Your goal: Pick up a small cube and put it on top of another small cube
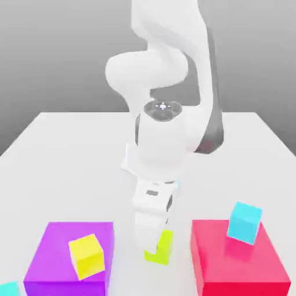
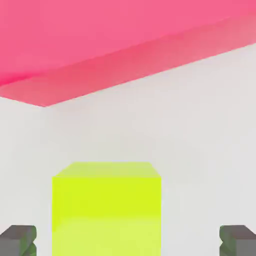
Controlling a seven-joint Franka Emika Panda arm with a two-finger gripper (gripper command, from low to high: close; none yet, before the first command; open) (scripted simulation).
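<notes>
The small lime yellow-green cube (image 1: pixel 161 250) rests on the white table (image 1: pixel 69 167) between the purple block and the red block. My gripper (image 1: pixel 152 243) hangs directly over it, low, hiding part of the cube. In the hand view the lime cube (image 2: pixel 106 207) sits between my two dark fingertips (image 2: pixel 18 240), with a gap on each side and no contact. The gripper (image 2: pixel 128 241) is open. A warmer yellow small cube (image 1: pixel 87 256) lies tilted on top of the purple block (image 1: pixel 58 243).
The large red block (image 1: pixel 237 263) stands at the exterior view's right, close to the lime cube, with a cyan cube (image 1: pixel 244 222) on it. The red block (image 2: pixel 100 45) looms just beyond the cube in the hand view. Another cyan cube (image 1: pixel 8 288) peeks in at the lower left corner.
</notes>
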